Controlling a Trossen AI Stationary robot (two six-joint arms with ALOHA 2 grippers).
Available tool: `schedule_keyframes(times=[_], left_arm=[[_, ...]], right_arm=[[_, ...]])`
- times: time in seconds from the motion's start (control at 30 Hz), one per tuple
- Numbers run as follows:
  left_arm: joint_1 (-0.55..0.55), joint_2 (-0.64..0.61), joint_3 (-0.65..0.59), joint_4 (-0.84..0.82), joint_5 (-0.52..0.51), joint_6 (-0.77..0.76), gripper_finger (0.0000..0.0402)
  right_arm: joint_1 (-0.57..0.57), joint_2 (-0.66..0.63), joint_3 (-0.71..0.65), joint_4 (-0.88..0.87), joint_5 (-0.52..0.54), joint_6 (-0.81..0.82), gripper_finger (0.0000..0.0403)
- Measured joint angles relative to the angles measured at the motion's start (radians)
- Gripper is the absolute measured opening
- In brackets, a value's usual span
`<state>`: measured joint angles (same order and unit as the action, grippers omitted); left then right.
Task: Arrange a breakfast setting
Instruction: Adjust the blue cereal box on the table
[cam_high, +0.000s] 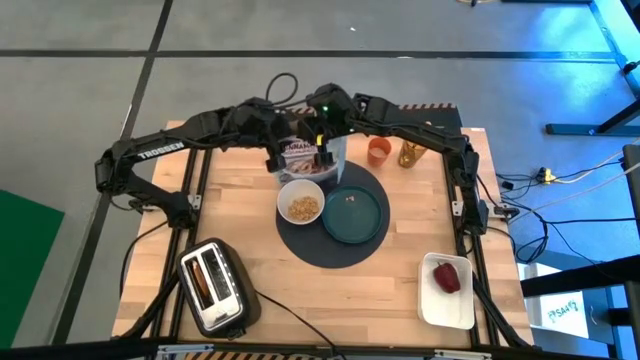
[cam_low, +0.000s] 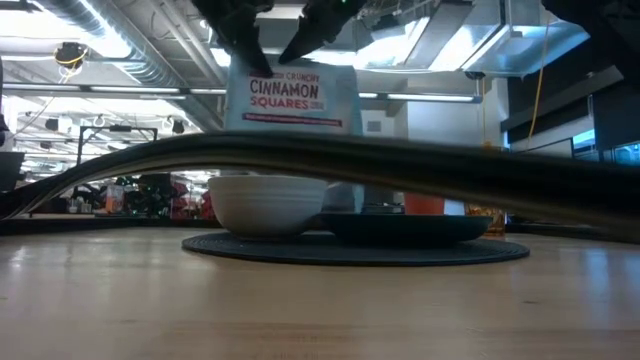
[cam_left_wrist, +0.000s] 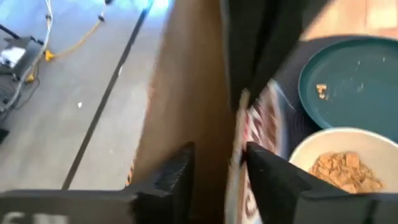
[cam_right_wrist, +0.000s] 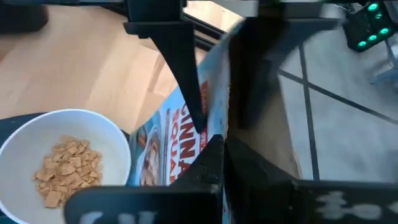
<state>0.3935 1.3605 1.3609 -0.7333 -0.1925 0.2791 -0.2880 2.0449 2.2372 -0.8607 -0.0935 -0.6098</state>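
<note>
Both grippers, left (cam_high: 283, 158) and right (cam_high: 322, 152), meet at the cereal bag (cam_high: 300, 155), upright behind the filled bowl (cam_high: 301, 199) on the mat (cam_high: 300, 240). Right is clamped on its top; left's fingers straddle its edge, partly closed. I'd steady it before anything releases.

Even, bright overhead light — soft shadows on the table (cam_high: 380, 275), blurred wrist views, blue glare top right.

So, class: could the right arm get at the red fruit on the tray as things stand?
Probably not yet: the right gripper is shut on the cereal bag. The fruit itself lies uncovered on the tray.
</note>
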Motion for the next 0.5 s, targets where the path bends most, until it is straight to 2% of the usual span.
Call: schedule_keyframes(times=[0.13,0.23,0.5], left_arm=[[0.019,0.002,0.000,-0.051,-0.008,-0.064,0.0062],[0.046,-0.003,0.000,-0.089,-0.042,-0.125,0.0012],[0.106,-0.099,-0.001,-0.271,-0.162,-0.241,0.0002]], right_arm=[[0.000,0.000,0.000,0.004,0.076,0.054,0.0006],[0.000,-0.001,0.001,0.011,0.128,0.115,0.0027],[-0.002,-0.032,0.000,0.019,0.138,0.301,0.0127]])
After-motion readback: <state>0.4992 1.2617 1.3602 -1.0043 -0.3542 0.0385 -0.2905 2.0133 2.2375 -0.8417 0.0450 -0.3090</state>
